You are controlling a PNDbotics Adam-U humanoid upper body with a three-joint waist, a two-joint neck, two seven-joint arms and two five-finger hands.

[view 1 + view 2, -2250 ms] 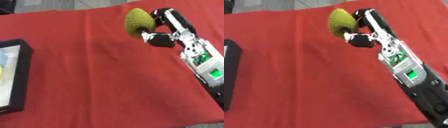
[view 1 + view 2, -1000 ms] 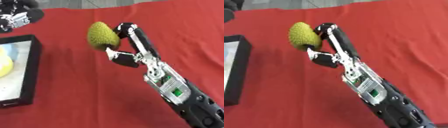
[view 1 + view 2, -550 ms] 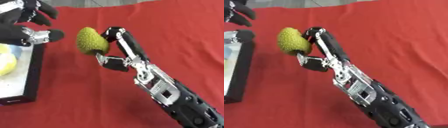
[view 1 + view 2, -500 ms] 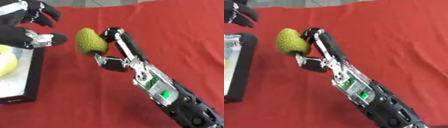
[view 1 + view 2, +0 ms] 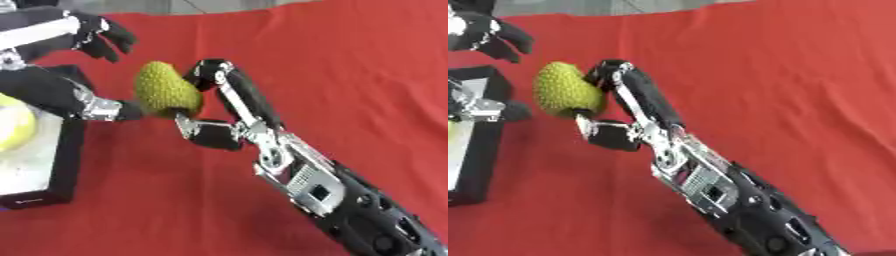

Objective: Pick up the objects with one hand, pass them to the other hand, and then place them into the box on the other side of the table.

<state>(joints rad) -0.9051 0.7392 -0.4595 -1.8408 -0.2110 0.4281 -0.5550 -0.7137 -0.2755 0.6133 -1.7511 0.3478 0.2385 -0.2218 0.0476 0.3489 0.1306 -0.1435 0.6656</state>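
While the right hand (image 5: 219, 117) reaches across the red-covered bench (image 5: 350, 65) in the left eye view, it holds a bumpy yellow-green fruit (image 5: 165, 90) pinched between its long upper fingers and its thumb below, the fruit raised off the cloth. Just to the fruit's left, the left hand (image 5: 61, 75) comes in from the view's left edge: its fingers are spread above and to the left of the fruit, and its thumb tip lies close to the fruit's lower left side, though contact cannot be confirmed. That hand is wide and grips nothing. Under the left arm sits a black box (image 5: 54, 175) at the left edge, with a pale yellow round object (image 5: 16, 127) inside it.

From the right eye view, the same fruit (image 5: 564, 95) shows a rounded end, and the right hand's (image 5: 619, 102) fingers curl round its right side. The dark fingertips of the left hand (image 5: 487, 32) show at the upper left corner, straight and apart from the fruit, with its thumb below them, near the fruit. The box's (image 5: 479, 165) black wall runs down the left edge.
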